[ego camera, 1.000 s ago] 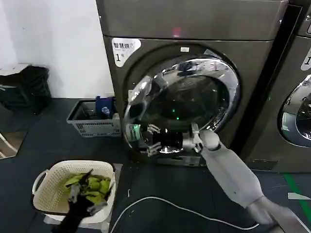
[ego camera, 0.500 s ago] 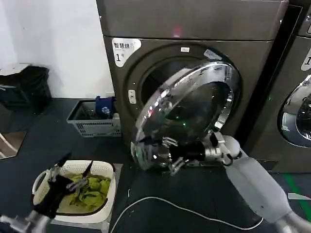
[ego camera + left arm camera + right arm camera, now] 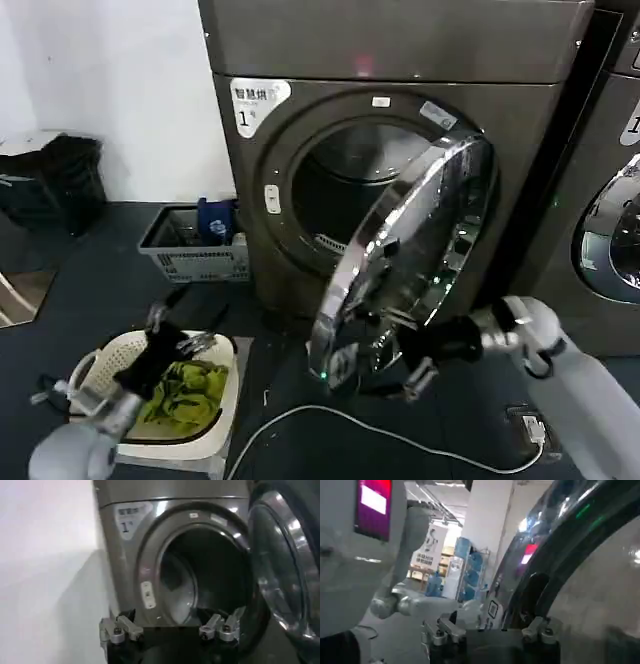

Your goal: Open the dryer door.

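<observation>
The dryer door (image 3: pixel 405 255) stands swung well out from the bronze-grey machine with the "1" sticker (image 3: pixel 255 100), chrome rim catching the light, and the dark drum opening (image 3: pixel 345 195) is bare behind it. My right gripper (image 3: pixel 405 352) is open at the door's lower rim, one finger on each side of the edge. In the right wrist view the right gripper (image 3: pixel 490 632) has its fingers wide apart, close against the door (image 3: pixel 570 555). My left gripper (image 3: pixel 180 330) hangs open over the basket. From the left wrist, the left gripper (image 3: pixel 170 630) faces the drum opening (image 3: pixel 205 575).
A white laundry basket (image 3: pixel 95 365) with green clothes sits on the floor at front left. A grey crate (image 3: pixel 190 255) stands beside the machine. A white cable (image 3: pixel 330 420) crosses the floor. A second machine (image 3: pixel 610 230) stands at the right, and a black bag (image 3: pixel 60 180) at far left.
The door has swung from nearly closed to wide open, with my right gripper moving right and towards me at its lower rim. My left arm has risen from the basket.
</observation>
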Tool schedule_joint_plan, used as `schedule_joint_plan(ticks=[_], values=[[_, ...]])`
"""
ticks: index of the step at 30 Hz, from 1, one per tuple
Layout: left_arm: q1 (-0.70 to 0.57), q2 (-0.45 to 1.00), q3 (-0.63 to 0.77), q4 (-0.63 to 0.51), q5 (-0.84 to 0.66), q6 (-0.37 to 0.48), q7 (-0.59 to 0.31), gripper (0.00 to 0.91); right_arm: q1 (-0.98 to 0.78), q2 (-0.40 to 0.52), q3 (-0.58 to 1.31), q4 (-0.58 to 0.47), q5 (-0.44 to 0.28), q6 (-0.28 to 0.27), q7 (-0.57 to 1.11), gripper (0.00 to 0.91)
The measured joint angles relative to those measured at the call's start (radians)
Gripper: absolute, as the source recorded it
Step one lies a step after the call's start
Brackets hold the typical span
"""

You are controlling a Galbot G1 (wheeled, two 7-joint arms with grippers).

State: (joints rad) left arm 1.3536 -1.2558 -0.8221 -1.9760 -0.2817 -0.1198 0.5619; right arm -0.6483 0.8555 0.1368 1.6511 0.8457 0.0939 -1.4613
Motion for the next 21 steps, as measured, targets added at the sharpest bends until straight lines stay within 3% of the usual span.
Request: schedule_joint_plan(ticks=[11, 21], values=[[-0.154, 0.049, 0.179, 0.077, 0.027, 0.001, 0.022, 0.907, -0.309, -0.096, 0.351, 0.079, 0.003, 0.046, 0.000, 0.907], [-0.275, 0.046, 0.360, 0.152, 0.039, -0.016, 0.067, 0.907, -0.650, -0.023, 0.779, 0.117, 0.001, 0.150, 0.060, 0.907]])
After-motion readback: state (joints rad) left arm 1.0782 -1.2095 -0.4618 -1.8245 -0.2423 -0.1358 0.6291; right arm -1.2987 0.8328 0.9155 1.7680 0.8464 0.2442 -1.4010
